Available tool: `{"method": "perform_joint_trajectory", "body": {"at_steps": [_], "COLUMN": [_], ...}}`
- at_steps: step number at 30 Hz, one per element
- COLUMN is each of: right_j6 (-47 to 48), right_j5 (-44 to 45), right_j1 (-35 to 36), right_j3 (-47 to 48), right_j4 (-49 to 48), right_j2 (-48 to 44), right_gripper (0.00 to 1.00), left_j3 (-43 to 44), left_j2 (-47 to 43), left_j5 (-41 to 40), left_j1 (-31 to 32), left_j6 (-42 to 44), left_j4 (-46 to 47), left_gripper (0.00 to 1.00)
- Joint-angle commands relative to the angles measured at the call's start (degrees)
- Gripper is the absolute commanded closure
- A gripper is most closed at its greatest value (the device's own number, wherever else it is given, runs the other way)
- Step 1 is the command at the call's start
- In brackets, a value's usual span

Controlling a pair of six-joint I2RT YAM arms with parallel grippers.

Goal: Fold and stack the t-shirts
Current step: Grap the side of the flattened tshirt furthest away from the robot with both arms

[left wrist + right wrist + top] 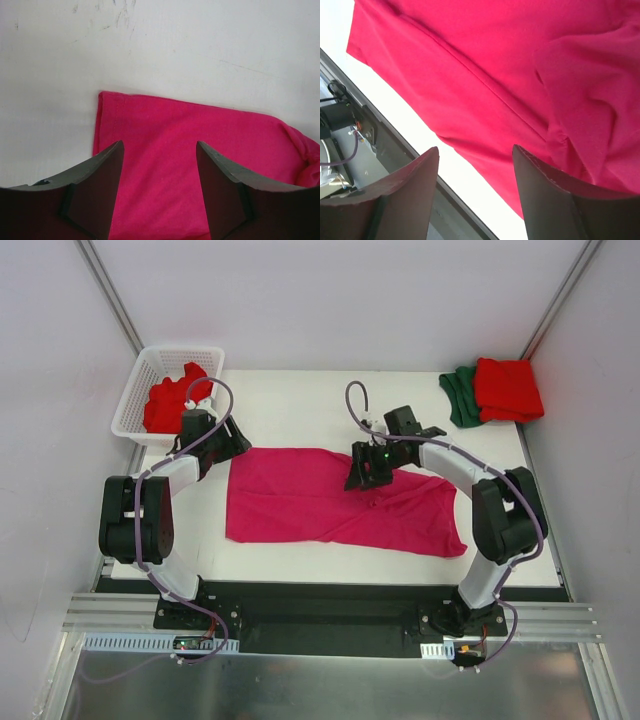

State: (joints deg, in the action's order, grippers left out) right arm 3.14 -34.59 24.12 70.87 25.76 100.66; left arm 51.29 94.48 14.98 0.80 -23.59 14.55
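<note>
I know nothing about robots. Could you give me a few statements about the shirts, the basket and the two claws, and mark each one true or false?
1. The magenta-pink cloth t-shirt lies spread on the white table between the two arms. True.
2. The white plastic lattice basket is empty. False: a crumpled bright red shirt sits in it.
3. In the far right corner, a folded bright red shirt lies on a dark green shirt. True.
4. The right gripper is clamped on the pink shirt. False: its fingers stand apart over the shirt, gripping nothing.
5. The left gripper is open at the pink shirt's left edge. True.
</note>
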Motion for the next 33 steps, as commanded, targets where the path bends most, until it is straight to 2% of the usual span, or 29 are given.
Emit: {"method": "perform_joint_trajectory", "body": {"at_steps": [1,7,12,15,17,18,19,20,21,28,33], "right_j6": [0.6,-1.7,-2.8,-3.0,-3.0,-4.5,-4.9,-5.1,-5.1,-3.9,-3.5], "right_j5": [-0.2,19.3,25.9,30.9,33.9,34.1,37.7,38.7,39.5,42.1,39.7], "right_j1": [0.5,0.4,0.5,0.5,0.5,0.6,0.6,0.7,0.6,1.1,1.7], "right_j3": [-2.3,-4.6,-7.0,-6.7,-6.4,-6.5,-6.5,-6.4,-5.8,-2.0,-2.1], "right_j4": [-0.2,1.3,1.1,2.3,2.6,2.5,2.3,1.7,1.6,1.6,0.7], "right_j2": [-2.6,-9.0,-12.1,-10.9,-9.7,-9.2,-7.9,-7.2,-6.5,-0.6,0.5], "right_gripper": [0.36,0.36,0.36,0.37,0.45,0.60,0.71,0.94,0.99,0.99,0.99], "left_j3": [1.7,1.8,2.1,2.2,2.2,2.2,2.2,2.2,2.2,2.2,2.2], "left_j2": [-0.3,0.0,0.4,0.4,0.3,0.3,0.3,0.2,0.1,-0.2,-0.2], "left_j5": [0.7,0.9,1.3,1.3,1.2,1.2,1.2,1.2,1.0,0.7,0.7], "left_j1": [0.5,0.6,0.8,0.8,0.8,0.8,0.8,0.9,0.9,0.9,0.9], "left_j6": [-0.9,-0.9,-0.9,-0.8,-0.8,-0.8,-0.8,-0.8,-0.8,-0.3,0.0], "left_j4": [1.5,1.5,1.5,1.5,1.5,1.5,1.5,1.5,1.5,1.1,0.9], "left_gripper": [0.41,0.41,0.42,0.42,0.42,0.42,0.42,0.42,0.42,0.42,0.42]}}
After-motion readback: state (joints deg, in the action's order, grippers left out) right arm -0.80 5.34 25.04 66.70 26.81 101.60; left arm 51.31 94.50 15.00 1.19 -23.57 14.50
